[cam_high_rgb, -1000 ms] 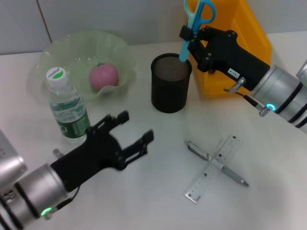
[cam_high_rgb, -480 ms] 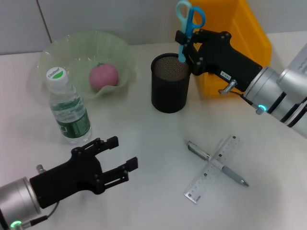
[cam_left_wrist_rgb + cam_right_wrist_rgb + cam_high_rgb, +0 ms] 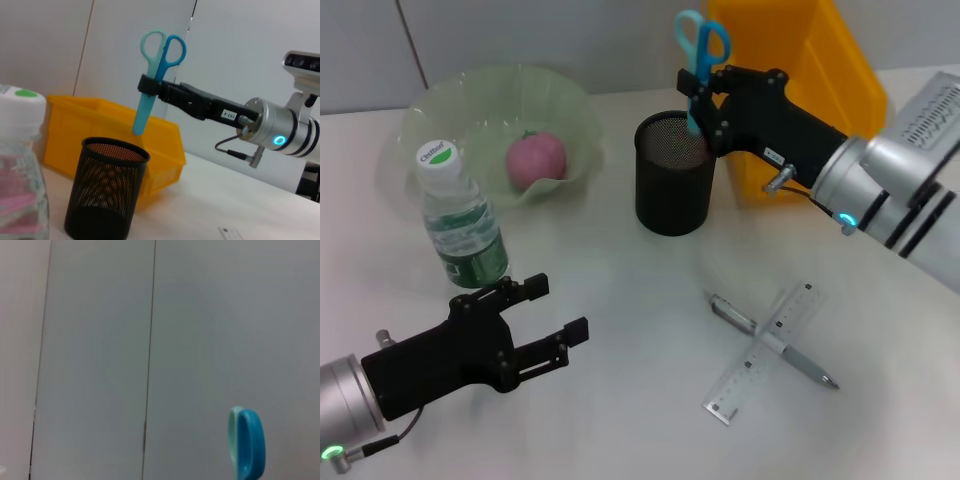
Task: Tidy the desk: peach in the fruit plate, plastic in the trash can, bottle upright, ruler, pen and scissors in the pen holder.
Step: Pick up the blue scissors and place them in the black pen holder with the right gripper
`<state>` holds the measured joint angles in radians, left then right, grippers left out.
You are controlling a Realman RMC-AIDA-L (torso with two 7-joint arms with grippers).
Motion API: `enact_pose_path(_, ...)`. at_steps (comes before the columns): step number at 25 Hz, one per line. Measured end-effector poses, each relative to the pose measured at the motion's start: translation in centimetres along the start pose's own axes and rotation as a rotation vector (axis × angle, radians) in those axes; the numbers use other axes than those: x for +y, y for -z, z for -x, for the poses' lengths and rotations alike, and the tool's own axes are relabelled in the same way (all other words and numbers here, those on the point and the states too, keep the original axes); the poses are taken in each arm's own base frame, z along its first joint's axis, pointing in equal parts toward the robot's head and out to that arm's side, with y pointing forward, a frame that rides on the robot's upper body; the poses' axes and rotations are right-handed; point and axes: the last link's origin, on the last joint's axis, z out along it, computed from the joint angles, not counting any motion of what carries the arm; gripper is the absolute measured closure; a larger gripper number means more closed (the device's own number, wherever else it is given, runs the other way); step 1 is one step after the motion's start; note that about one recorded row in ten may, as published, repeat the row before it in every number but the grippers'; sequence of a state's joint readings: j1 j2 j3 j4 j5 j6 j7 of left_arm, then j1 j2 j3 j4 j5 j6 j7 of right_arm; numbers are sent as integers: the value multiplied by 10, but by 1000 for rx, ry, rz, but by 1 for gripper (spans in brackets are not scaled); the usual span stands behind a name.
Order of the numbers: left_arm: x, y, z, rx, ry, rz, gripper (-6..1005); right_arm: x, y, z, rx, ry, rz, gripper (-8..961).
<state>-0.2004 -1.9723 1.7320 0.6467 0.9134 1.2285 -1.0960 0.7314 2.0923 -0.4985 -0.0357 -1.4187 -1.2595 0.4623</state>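
My right gripper (image 3: 698,82) is shut on the blue scissors (image 3: 698,62) and holds them upright, tip down, just above the black mesh pen holder (image 3: 675,175). The left wrist view shows the scissors (image 3: 152,75) over the holder (image 3: 106,187), tip above the rim. The handles show in the right wrist view (image 3: 246,442). My left gripper (image 3: 548,310) is open and empty, low at the front left. The water bottle (image 3: 460,220) stands upright. The pink peach (image 3: 536,160) lies in the green fruit plate (image 3: 440,110). The clear ruler (image 3: 765,350) and silver pen (image 3: 775,342) lie crossed on the table.
A yellow bin (image 3: 820,70) stands behind the pen holder at the back right, also in the left wrist view (image 3: 75,127). The bottle cap (image 3: 20,100) is close to the left wrist camera. A grey wall runs behind the table.
My right gripper moved left with the scissors, bringing them over the pen holder. My left arm pulled back toward the front left, away from the bottle.
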Motion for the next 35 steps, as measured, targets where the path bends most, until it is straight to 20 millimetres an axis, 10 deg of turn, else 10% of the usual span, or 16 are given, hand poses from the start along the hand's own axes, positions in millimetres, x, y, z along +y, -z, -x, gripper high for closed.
enact_pose_path(35,-8,12,-17,78,-2,-4,197,2,-16,-20,164,-43,-34,776)
